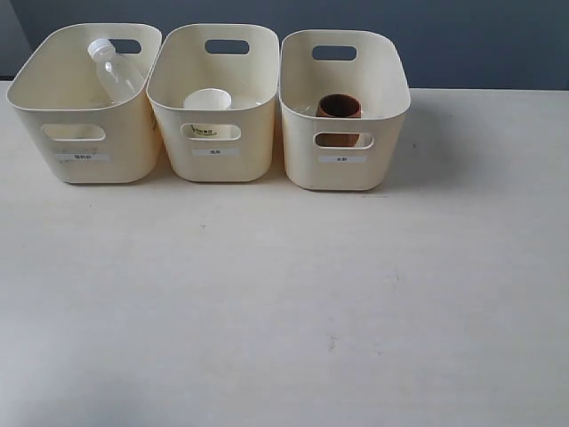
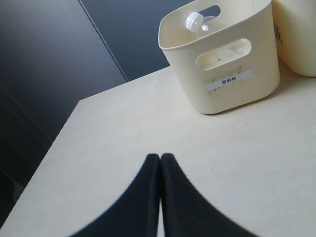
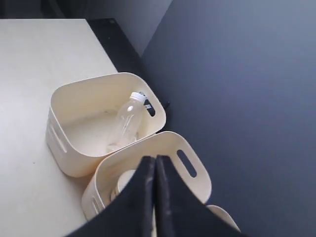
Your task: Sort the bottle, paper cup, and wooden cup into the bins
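Three cream bins stand in a row at the back of the table. The clear bottle with its white cap leans inside the left bin. Inside the middle bin stands the white paper cup. The dark wooden cup stands in the right bin. Neither arm shows in the exterior view. My left gripper is shut and empty over bare table, short of the left bin with the bottle cap. My right gripper is shut and empty, high above the middle bin; the bottle lies beyond.
A dark wall runs behind the bins. The pale table stretches in front of them, and its left edge drops off to a dark floor in the left wrist view.
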### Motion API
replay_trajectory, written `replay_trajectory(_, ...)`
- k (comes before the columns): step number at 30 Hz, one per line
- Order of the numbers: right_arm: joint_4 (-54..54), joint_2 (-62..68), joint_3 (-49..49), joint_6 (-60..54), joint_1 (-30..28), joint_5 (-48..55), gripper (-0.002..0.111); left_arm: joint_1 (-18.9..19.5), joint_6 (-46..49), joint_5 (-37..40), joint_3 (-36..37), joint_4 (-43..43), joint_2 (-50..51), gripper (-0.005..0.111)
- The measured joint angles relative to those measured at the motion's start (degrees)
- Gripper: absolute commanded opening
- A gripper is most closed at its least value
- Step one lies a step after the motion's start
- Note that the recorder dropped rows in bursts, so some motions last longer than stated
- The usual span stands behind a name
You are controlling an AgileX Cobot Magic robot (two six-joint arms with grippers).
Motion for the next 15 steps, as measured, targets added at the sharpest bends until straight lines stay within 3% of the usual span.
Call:
replay_trajectory(8, -9.91, -16.63, 16.20, 5.10, 2.14, -0.11, -0.001, 0.00, 0.00, 0.00, 0.00, 0.00, 0.00, 0.000)
replay_trajectory(15, -17.62, -33.60, 42.62, 12.88, 2.14, -3.02, -0.001, 0.00, 0.00, 0.00, 0.00, 0.00, 0.00, 0.000)
